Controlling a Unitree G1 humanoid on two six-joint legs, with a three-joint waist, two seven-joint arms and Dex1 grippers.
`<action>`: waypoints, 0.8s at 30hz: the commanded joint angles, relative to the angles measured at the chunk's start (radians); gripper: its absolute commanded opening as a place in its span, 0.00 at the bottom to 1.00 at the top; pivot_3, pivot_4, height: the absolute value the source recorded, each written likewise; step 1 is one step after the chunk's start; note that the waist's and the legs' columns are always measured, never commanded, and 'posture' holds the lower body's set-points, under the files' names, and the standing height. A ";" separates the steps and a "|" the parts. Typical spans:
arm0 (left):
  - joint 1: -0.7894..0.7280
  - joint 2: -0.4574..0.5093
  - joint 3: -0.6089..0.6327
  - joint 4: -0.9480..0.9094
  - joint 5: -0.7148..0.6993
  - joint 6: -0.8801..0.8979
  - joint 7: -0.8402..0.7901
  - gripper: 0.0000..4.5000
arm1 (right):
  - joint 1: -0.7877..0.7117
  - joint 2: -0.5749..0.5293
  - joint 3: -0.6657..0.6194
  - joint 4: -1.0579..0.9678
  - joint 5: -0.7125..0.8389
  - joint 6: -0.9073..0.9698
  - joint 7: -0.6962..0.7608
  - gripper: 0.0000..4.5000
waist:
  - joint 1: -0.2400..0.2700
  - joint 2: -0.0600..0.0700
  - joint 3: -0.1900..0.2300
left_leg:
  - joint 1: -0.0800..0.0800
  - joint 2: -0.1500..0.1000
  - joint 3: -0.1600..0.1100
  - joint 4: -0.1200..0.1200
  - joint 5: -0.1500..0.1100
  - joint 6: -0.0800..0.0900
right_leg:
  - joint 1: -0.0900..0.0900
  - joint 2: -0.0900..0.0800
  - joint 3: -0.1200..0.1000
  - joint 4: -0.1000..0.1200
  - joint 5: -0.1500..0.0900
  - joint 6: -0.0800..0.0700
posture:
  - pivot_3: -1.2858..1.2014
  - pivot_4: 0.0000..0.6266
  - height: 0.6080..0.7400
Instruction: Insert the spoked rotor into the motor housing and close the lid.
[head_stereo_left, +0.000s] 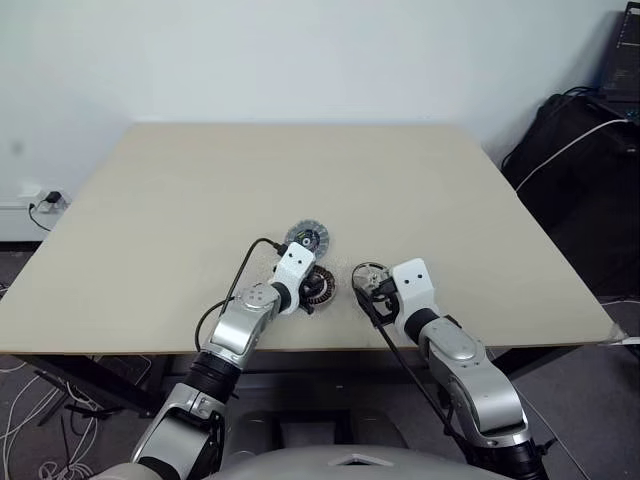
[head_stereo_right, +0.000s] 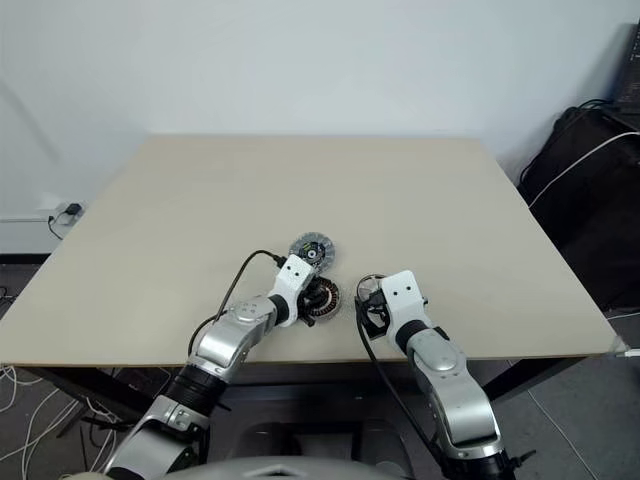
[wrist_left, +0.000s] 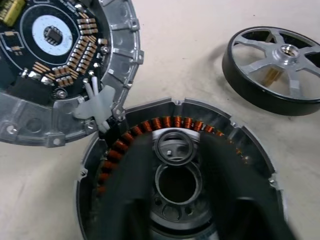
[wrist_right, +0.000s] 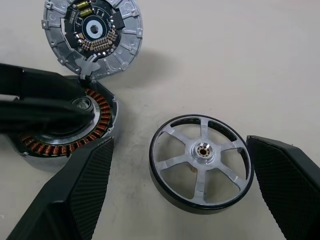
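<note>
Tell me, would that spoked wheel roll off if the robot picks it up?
Probably not while flat: the rotor lies on its face. It looks like stiff metal, likely heavy for its size. Its smooth dark rim may be slippery, and stood on edge it could roll.

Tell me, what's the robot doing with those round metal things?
It is building a motor. The left gripper is down on the copper-wound motor housing. The right gripper hangs open around the spoked rotor, which lies on the table, not yet inside. The lid lies beside the housing.

rotor (wrist_right: 202, 165): black rim, silver spokes | housing (wrist_left: 175, 180): copper windings | lid (wrist_right: 93, 36): silver-grey
</note>
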 joint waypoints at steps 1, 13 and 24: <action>0.004 -0.008 0.012 -0.067 -0.015 -0.010 -0.012 0.65 | -0.018 0.000 -0.016 -0.035 0.003 -0.015 -0.001 1.00 | 0.000 0.000 0.000 | 0.000 0.000 0.000 0.000 0.000 0.000 | 0.000 0.000 0.000 0.000 0.000 0.000 | 0.52 0.00 1.00; 0.167 -0.013 0.143 -0.426 -0.143 -0.033 0.015 0.05 | -0.045 -0.015 0.002 -0.017 -0.001 0.025 0.012 0.91 | -0.003 0.001 -0.001 | -0.003 0.000 0.000 0.000 0.000 0.000 | -0.002 0.000 0.001 0.000 0.000 0.000 | 0.52 0.00 1.00; 0.504 0.091 0.168 -0.568 -0.113 -0.206 0.023 0.00 | -0.254 -0.028 0.120 0.115 -0.023 0.130 0.070 0.12 | -0.005 0.001 0.000 | 0.002 0.001 0.000 0.000 -0.003 -0.005 | -0.002 -0.001 0.000 0.000 0.000 -0.001 | 0.52 0.00 1.00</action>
